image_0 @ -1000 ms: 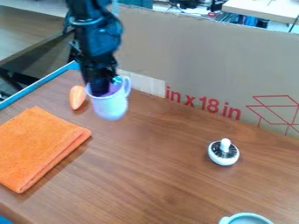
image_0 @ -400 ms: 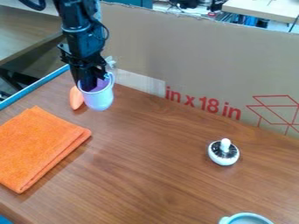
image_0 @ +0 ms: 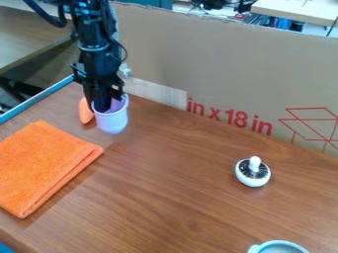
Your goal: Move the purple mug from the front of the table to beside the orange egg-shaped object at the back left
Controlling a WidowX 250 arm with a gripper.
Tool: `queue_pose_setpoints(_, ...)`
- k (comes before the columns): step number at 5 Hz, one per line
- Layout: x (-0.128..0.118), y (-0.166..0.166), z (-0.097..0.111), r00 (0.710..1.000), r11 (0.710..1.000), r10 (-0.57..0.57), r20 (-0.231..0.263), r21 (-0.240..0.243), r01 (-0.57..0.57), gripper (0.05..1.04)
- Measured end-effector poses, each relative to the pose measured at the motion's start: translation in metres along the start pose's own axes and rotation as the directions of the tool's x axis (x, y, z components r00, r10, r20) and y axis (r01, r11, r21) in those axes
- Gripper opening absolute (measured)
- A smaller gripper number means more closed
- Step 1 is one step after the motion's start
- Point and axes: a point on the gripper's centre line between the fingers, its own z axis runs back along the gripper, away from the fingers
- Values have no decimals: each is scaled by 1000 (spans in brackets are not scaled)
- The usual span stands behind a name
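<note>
Currently, gripper: the black gripper (image_0: 102, 105) is lowered into the mouth of the cup, and its jaws are clenched on the cup; which part of the wall is pinched cannot be told.
Cup: the pale lavender cup (image_0: 112, 121) is held slightly tilted near the far left of the worktop (image_0: 178, 197); whether the wood is touched by its base cannot be made out.
Orange piece: a smooth, elongated orange piece (image_0: 85, 111) is placed just beside the cup, on its left in the view, and is partly hidden.
Cloth: a folded orange cloth (image_0: 41, 170) is laid flat at the left, nearer the camera than the cup.
Knobbed object: a round white object (image_0: 253, 179) with a dark speckled top is stood upright at the right, well apart from the cup.
Bowl: a pale blue bowl (image_0: 280, 242) is cut off by the bottom edge.
Cardboard: the worktop is backed by an upright cardboard panel (image_0: 218, 64), marked in red.
</note>
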Motion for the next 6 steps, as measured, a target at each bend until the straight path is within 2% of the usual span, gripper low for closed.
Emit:
queue_pose_setpoints(1, 0, 1, -18, 999, 1000, 23, -45, -3, -23, 95)
queue_pose_setpoints(3, 1, 1, -22, 997, 999, 44, -57, -9, -45, 119)
queue_pose_setpoints(4, 1, -3, -21, 996, 999, 51, -70, -4, -51, 330)
queue_pose_setpoints(5, 7, -10, 8, 999, 999, 45, -7, 10, -45, 621)
queue_pose_setpoints(6, 2, -12, 43, 995, 998, 62, 81, 26, -64, 926)
